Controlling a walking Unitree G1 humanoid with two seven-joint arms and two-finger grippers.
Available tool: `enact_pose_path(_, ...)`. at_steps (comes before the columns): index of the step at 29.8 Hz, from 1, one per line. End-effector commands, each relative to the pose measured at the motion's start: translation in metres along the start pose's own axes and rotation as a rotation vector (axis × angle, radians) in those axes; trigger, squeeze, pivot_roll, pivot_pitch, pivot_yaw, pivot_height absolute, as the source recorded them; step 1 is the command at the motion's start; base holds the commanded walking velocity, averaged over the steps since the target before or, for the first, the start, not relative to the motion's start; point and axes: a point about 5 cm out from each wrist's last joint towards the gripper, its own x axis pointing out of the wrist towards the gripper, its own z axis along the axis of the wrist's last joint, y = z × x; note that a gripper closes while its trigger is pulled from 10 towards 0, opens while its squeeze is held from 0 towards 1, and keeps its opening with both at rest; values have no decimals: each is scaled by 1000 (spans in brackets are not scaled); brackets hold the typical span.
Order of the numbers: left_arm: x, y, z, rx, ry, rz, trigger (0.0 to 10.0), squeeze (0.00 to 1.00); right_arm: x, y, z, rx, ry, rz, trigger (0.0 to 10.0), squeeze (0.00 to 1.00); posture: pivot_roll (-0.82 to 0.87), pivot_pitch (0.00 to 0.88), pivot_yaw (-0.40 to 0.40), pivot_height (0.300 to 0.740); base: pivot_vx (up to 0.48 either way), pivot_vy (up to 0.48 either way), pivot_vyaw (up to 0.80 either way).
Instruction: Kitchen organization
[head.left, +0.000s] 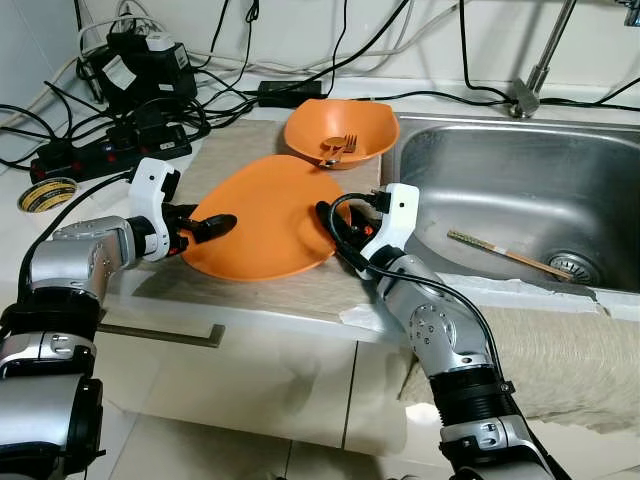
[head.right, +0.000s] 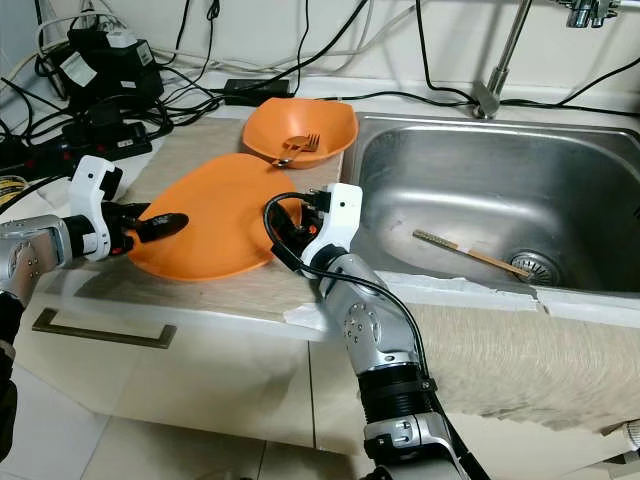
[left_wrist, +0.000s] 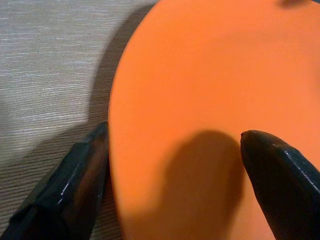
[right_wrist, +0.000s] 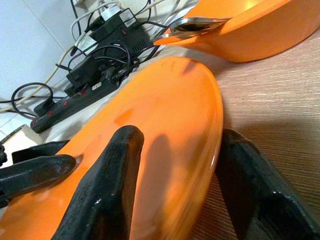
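A large orange plate (head.left: 265, 215) lies on a beige mat (head.left: 232, 148) on the counter, left of the sink. My left gripper (head.left: 222, 228) is at the plate's left rim. It is open, one finger (left_wrist: 82, 175) outside the rim and the other (left_wrist: 280, 175) hovering over the plate's face. At the right rim my right gripper (head.left: 335, 232) is open around the plate, one finger (right_wrist: 107, 185) on top and the other (right_wrist: 250, 185) under the edge. Behind the plate stands an orange bowl (head.left: 345, 122) with a fork and a spoon (head.left: 338, 148) in it.
The steel sink (head.left: 500, 170) is on the right, with a wooden stick (head.left: 505, 253) near the drain and a faucet (head.left: 535, 70) behind. Power strips and cables (head.left: 120, 135) crowd the back left beside a tape roll (head.left: 47, 195). A beige cloth (head.left: 570, 360) hangs over the front edge.
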Motion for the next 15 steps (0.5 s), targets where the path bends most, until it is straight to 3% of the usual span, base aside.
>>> enact_pose_path(1,5,-3,-16,-21,64,-15,10000,0,-1,-3,-7,-8,48,-19,0,0,26,0,39,736,0,0,0)
enact_pose_path(15,7,-6,-14,-6,61,-20,10000,0,-4,-2,-2,-35,28,-13,0,0,23,0,41,736,0,0,0)
